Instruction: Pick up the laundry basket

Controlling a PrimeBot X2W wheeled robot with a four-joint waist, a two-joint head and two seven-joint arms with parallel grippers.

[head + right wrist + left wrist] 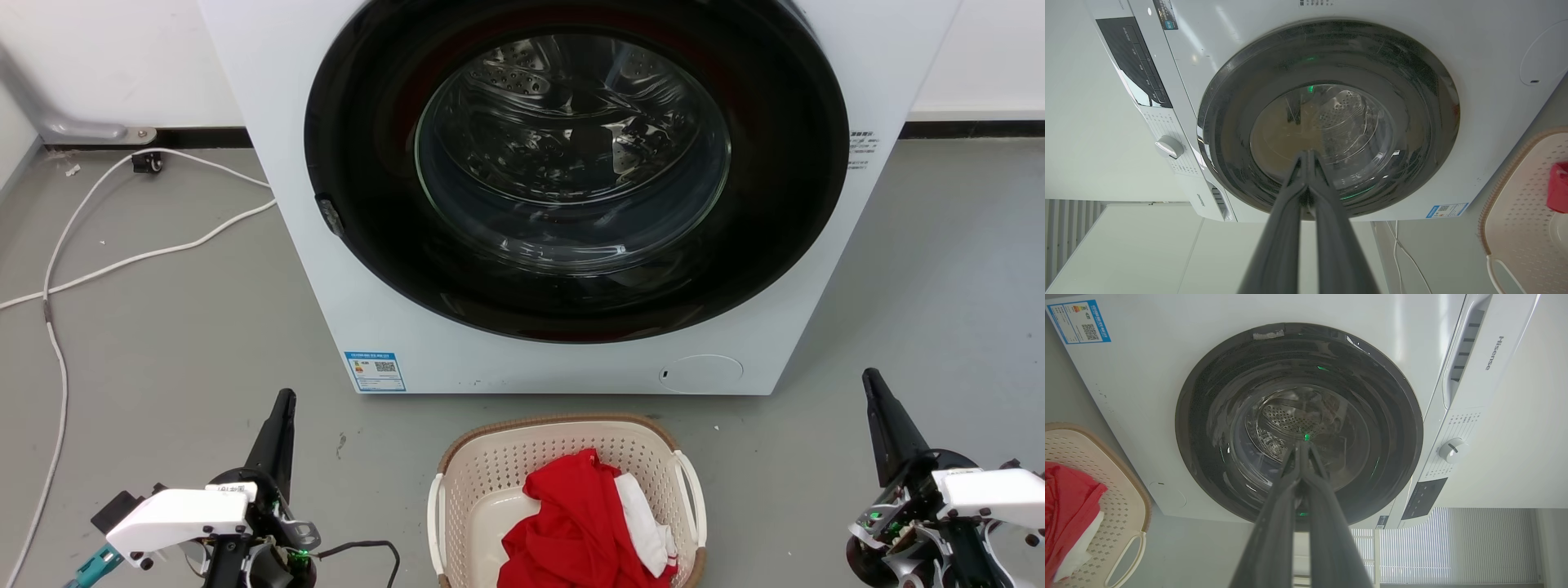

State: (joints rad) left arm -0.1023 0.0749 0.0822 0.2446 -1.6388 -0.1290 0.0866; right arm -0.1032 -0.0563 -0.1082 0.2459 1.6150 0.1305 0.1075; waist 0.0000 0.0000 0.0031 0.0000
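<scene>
The laundry basket point(490, 469), cream with perforated walls, a brown rim and white side handles, sits on the floor at the bottom centre, just in front of the washer. Red and white cloth point(588, 523) lies inside it. My left gripper point(283, 402) is at the lower left, well apart from the basket, its fingers pressed together and empty. At the lower right my right gripper point(870, 380) is likewise shut and empty, clear of the basket. The basket point(1114, 506) lies at the left edge of the left wrist view and the basket point(1515, 220) at the right edge of the right wrist view. Left gripper point(1301, 446) and right gripper point(1306, 154) both point at the washer door.
A white front-loading washer point(408, 327) with a dark round door point(571, 163) stands directly behind the basket. White cables point(122, 261) trail over the grey floor at the left. Bare floor lies on both sides of the basket.
</scene>
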